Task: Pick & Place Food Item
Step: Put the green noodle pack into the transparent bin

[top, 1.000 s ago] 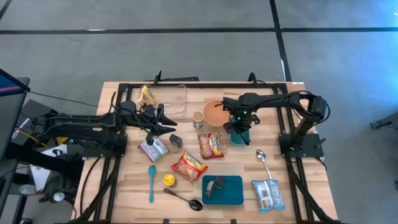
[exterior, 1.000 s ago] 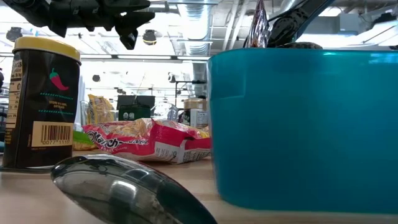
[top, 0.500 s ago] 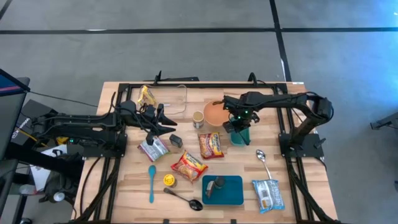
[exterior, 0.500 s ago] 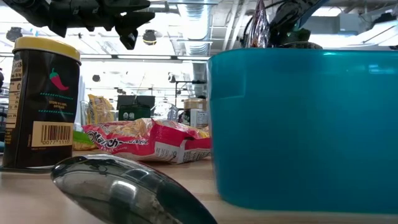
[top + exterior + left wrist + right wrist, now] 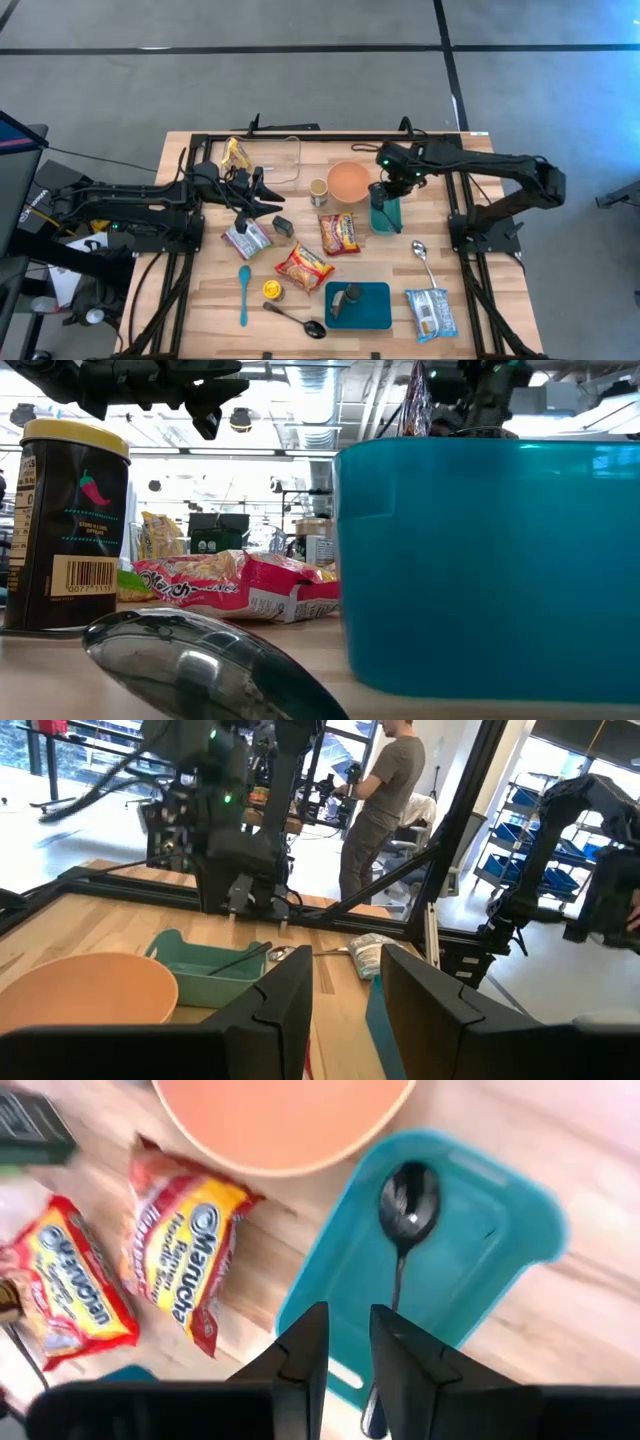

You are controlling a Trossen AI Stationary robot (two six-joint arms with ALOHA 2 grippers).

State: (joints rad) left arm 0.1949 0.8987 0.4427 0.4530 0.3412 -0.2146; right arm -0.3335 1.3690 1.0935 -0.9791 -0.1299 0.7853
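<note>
**Claw status: both empty, food on the table**

Right claw (image 5: 392, 185) hangs over the far end of the teal rectangular plastic container (image 5: 386, 222), between that and the round orange bowl (image 5: 348, 181). Fingers are slightly apart and I see nothing between them. From its wrist camera I'm looking down into the container: a black spoon (image 5: 408, 1198) lies inside, bowl end on the floor of it and handle running toward the claw. Left wrist view shows the claw clear above the container, not touching.

Left claw (image 5: 264, 196) sits on the left side of the wooden table (image 5: 470, 300), pointing across at the orange bowl. Fingers are a little apart, also empty.

Food items are not gripped:
- red-and-yellow instant noodle packet (image 5: 339, 232) flat on the table, just beside the teal container and near the orange bowl
- second red-and-yellow noodle packet (image 5: 303, 266) nearer the front edge
- silver foil pouch (image 5: 247, 238) near the left claw
- another silver pouch (image 5: 432, 312) at the front right corner

A person stands in the room beyond the table, seen in the left wrist view.
</note>
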